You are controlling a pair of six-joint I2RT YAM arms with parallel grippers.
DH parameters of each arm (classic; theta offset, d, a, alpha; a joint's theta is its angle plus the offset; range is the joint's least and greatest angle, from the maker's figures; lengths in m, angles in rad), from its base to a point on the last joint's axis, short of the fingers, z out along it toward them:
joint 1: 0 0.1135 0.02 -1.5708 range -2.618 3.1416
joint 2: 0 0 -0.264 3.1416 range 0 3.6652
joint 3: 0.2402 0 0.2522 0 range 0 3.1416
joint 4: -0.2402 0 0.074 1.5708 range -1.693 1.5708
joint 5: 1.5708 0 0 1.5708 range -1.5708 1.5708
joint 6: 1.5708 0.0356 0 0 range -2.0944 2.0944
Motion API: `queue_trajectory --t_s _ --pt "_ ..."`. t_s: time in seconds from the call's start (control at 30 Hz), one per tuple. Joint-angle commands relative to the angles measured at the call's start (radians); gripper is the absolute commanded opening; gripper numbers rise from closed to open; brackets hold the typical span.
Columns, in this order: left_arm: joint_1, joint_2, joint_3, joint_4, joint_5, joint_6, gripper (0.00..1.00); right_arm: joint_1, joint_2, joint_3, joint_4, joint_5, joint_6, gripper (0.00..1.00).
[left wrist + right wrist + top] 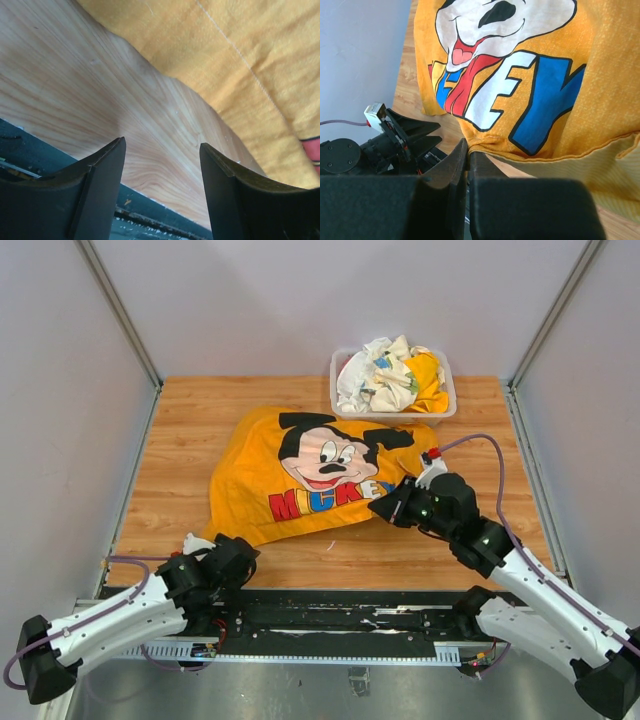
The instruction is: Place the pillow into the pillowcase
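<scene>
Your left end effector point(162, 145) sits low over the near-left part of the worktop point(180, 450). Its fingers are apart with only bare wood between them, just short of the near-left edge of the pillowcase point(300, 475). The pillowcase lies mounded in the middle of the worktop, Mickey face and lettering upward. At its near-right hem, your right end effector point(468, 151) has its fingers pressed together, tips against the hem; whether any cloth is caught between them cannot be told. Beyond it, at the far edge, a clear bin point(336, 390) holds crumpled cloths point(385, 380).
</scene>
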Motion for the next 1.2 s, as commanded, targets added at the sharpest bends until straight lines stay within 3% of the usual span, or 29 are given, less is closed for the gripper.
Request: queue_trajectory --t_s 0.0,0.33,0.57,0.77,0.97,1.17 --pt "-0.008 0.011 -0.014 -0.054 -0.126 -0.135 0.66 -0.031 -0.039 -0.006 0.051 -0.038 -0.031 0.01" --pt "-0.008 0.004 -0.137 0.048 -0.264 -0.241 0.68 -0.087 -0.047 -0.015 0.026 -0.093 -0.055 0.01" --pt "-0.008 0.029 -0.252 0.302 -0.376 -0.207 0.71 -0.091 -0.03 -0.023 0.031 -0.119 -0.062 0.01" --pt "-0.008 0.066 -0.3 0.389 -0.424 -0.208 0.7 -0.091 -0.021 -0.021 0.021 -0.119 -0.069 0.01" --pt "-0.007 0.046 -0.334 0.407 -0.471 -0.211 0.57 -0.091 -0.002 -0.026 0.028 -0.127 -0.062 0.01" --pt "-0.008 0.049 -0.33 0.403 -0.466 -0.2 0.33 -0.09 -0.003 -0.031 0.031 -0.127 -0.059 0.01"
